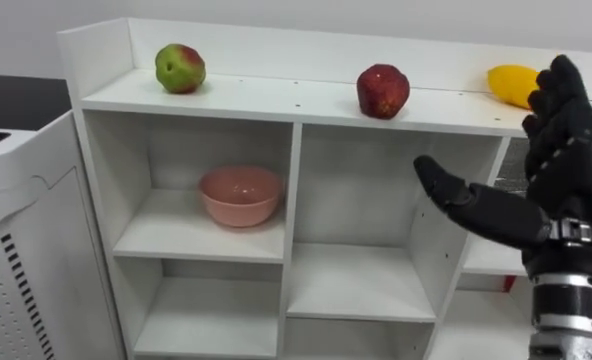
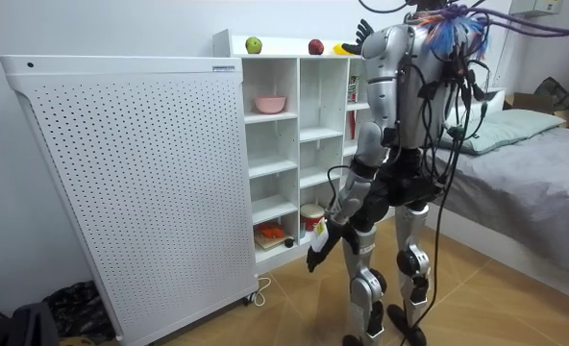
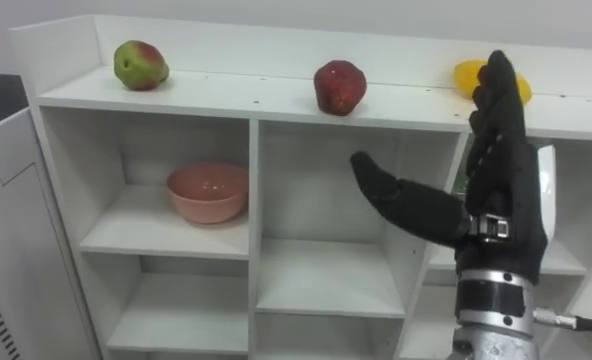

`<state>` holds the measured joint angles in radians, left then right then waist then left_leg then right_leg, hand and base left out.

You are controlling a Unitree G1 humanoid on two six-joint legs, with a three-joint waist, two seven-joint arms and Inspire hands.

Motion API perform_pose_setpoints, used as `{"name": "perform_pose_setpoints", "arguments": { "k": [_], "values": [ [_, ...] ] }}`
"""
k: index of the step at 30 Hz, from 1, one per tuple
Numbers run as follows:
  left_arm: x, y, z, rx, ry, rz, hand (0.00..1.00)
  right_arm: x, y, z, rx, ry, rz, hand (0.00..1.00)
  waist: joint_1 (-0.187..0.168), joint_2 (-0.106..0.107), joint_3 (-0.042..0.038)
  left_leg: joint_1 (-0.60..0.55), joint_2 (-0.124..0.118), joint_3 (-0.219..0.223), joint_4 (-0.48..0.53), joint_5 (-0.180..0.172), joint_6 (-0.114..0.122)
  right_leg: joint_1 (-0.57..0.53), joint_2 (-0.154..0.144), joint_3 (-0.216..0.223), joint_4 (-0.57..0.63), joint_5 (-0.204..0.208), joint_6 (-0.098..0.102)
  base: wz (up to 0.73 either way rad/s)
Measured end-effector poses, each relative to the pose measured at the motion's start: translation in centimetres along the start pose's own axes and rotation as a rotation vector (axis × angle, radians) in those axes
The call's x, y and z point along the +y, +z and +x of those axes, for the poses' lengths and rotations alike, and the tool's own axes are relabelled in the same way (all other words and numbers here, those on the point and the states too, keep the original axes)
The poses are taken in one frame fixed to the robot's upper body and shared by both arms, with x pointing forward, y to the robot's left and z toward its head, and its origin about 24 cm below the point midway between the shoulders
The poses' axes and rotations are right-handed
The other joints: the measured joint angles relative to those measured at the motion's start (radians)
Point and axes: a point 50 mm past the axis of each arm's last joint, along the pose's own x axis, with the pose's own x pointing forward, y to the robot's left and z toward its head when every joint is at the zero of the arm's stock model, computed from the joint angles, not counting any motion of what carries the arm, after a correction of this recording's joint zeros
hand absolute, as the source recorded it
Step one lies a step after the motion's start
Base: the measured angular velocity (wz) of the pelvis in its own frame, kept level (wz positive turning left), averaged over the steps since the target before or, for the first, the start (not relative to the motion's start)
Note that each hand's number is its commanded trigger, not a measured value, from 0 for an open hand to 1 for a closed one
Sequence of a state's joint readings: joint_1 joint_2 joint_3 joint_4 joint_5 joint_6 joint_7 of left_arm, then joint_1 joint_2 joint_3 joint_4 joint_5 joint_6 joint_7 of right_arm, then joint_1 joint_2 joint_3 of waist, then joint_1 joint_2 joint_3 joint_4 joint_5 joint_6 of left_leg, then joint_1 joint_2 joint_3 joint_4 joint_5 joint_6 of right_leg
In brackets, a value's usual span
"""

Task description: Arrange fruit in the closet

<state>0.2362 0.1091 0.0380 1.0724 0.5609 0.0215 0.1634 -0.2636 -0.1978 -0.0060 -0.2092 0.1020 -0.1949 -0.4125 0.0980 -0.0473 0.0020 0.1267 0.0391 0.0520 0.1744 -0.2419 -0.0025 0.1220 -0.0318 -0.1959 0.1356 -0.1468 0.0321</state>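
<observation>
Black and hard-shelled, the right hand [image 1: 566, 170] stands upright before the white closet [image 1: 294, 190]. Its fingers are straight and side by side, the thumb is stretched out sideways, and it holds nothing. Just behind the fingertips, on the closet's flat top board, lies a smooth yellow fruit [image 1: 511, 83]. Above the thumb's tip sits a round, dark red apple [image 1: 383, 91]. Farthest from the hand on the same board is a green apple [image 1: 180, 68] with a red blush. About level with the thumb but well apart from it, a glossy pink bowl [image 1: 240, 194] stands in an upper compartment, its inside showing within its rim. A white perforated cabinet [image 1: 26, 250] adjoins the closet on that far side.

From the room view, the robot stands upright on a wooden floor [image 2: 294, 308], facing the closet, with a grey bed [image 2: 525, 163] behind it. The right hand is raised level with the top board. The left hand [image 2: 318, 255] hangs low by the thigh, and its fingers are not curled. Beside that low hand, the bottom compartments hold a tray [image 2: 270, 232] of orange and red pieces and a pale jar [image 2: 312, 219] with a red top.

From the right eye, the fingertips cover the yellow fruit's middle, leaving both its ends showing.
</observation>
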Motion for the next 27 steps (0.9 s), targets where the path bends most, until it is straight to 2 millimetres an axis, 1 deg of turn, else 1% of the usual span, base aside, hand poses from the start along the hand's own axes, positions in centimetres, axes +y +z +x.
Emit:
{"name": "perform_pose_setpoints", "arguments": {
  "k": [2, 3, 7, 9, 13, 15, 17, 19, 22, 24, 26, 27],
  "values": [
    [0.2, 0.2, 0.1, -0.004, 0.005, 0.002, 0.00, -0.1, 0.0, 0.4, -0.006, -0.007, -0.009, 0.00, 0.015, -0.002, 0.0002, 0.002, 0.000, -0.001, 0.005, 0.001, 0.000, 0.003, 0.000, 0.002, 0.000, 0.000, 0.000, -0.04],
    [0.2, 0.2, 0.1, -0.004, 0.005, 0.003, 0.00, -0.1, -0.1, 0.6, -0.003, -0.010, -0.010, 0.00, 0.016, -0.003, 0.0001, 0.003, 0.000, -0.001, 0.005, 0.001, 0.000, 0.004, 0.000, 0.002, 0.000, 0.000, 0.000, 0.00],
    [0.5, 0.3, 0.2, -0.007, 0.014, 0.005, 0.00, -0.4, -0.8, 2.6, 0.016, -0.038, 0.005, 0.00, 0.017, -0.014, 0.0052, 0.001, 0.000, -0.003, 0.005, 0.001, 0.000, 0.004, 0.000, 0.001, 0.000, 0.000, 0.000, 0.00],
    [0.6, 0.2, 0.2, 0.000, 0.015, 0.008, 0.00, -0.5, -1.1, 3.3, 0.040, -0.053, 0.016, 0.00, 0.020, -0.017, 0.0051, 0.001, 0.000, -0.003, 0.005, 0.001, 0.000, 0.004, 0.000, 0.001, 0.000, 0.000, 0.000, 0.00],
    [1.0, -0.2, 0.2, 0.019, 0.015, 0.016, 0.00, -0.4, -1.5, 4.3, 0.052, -0.060, -0.001, 0.00, 0.021, -0.029, 0.0054, -0.014, 0.000, -0.011, 0.008, 0.001, 0.000, -0.006, 0.000, -0.013, 0.000, 0.000, 0.000, 0.07],
    [1.0, -0.2, 0.3, 0.021, 0.005, 0.015, 0.00, -0.7, -1.9, 4.7, 0.064, -0.058, -0.024, 0.00, 0.020, -0.031, 0.0053, -0.012, 0.000, -0.015, 0.009, 0.001, 0.000, -0.004, -0.001, -0.027, 0.000, 0.000, 0.000, 0.11],
    [1.0, -0.2, 0.3, 0.021, 0.000, 0.015, 0.00, -1.3, -2.8, 5.3, 0.100, -0.064, -0.070, 0.00, 0.021, -0.034, 0.0047, -0.010, -0.001, -0.033, 0.009, 0.001, 0.000, 0.000, -0.001, -0.042, 0.000, 0.000, 0.000, 0.16],
    [1.0, -0.2, 0.3, 0.021, 0.000, 0.016, 0.00, -1.5, -3.1, 5.6, 0.123, -0.056, -0.088, 0.00, 0.023, -0.035, 0.0050, -0.011, 0.000, -0.039, 0.008, 0.001, 0.000, 0.001, -0.001, -0.051, 0.000, 0.000, 0.000, 0.09],
    [1.2, 0.0, 0.3, 0.022, 0.005, 0.015, 0.00, -1.7, -3.2, 6.0, 0.144, -0.048, -0.091, 0.00, 0.024, -0.038, 0.0053, -0.014, 0.000, -0.057, 0.006, 0.001, 0.000, 0.003, 0.000, -0.058, 0.000, 0.000, 0.000, 0.10],
    [1.2, -0.1, 0.2, 0.023, 0.001, 0.016, 0.00, -1.9, -3.1, 6.3, 0.149, -0.044, -0.087, 0.00, 0.028, -0.042, 0.0045, -0.013, 0.000, -0.059, 0.006, 0.001, 0.000, 0.004, 0.000, -0.058, 0.000, 0.000, 0.000, 0.05],
    [1.5, 0.2, 0.3, 0.008, 0.007, 0.015, 0.00, -1.7, -2.8, 6.8, 0.142, -0.042, -0.078, 0.00, 0.034, -0.047, 0.0045, -0.013, 0.000, -0.060, 0.005, 0.001, 0.000, 0.002, 0.000, -0.059, 0.000, 0.000, 0.000, -0.02],
    [1.6, 0.2, 0.3, 0.007, 0.008, 0.015, 0.00, -1.6, -2.5, 7.1, 0.131, -0.038, -0.073, 0.00, 0.037, -0.051, 0.0026, -0.013, 0.000, -0.061, 0.004, 0.001, 0.000, 0.002, 0.000, -0.060, 0.000, 0.000, 0.000, 0.00]
  ]
}}
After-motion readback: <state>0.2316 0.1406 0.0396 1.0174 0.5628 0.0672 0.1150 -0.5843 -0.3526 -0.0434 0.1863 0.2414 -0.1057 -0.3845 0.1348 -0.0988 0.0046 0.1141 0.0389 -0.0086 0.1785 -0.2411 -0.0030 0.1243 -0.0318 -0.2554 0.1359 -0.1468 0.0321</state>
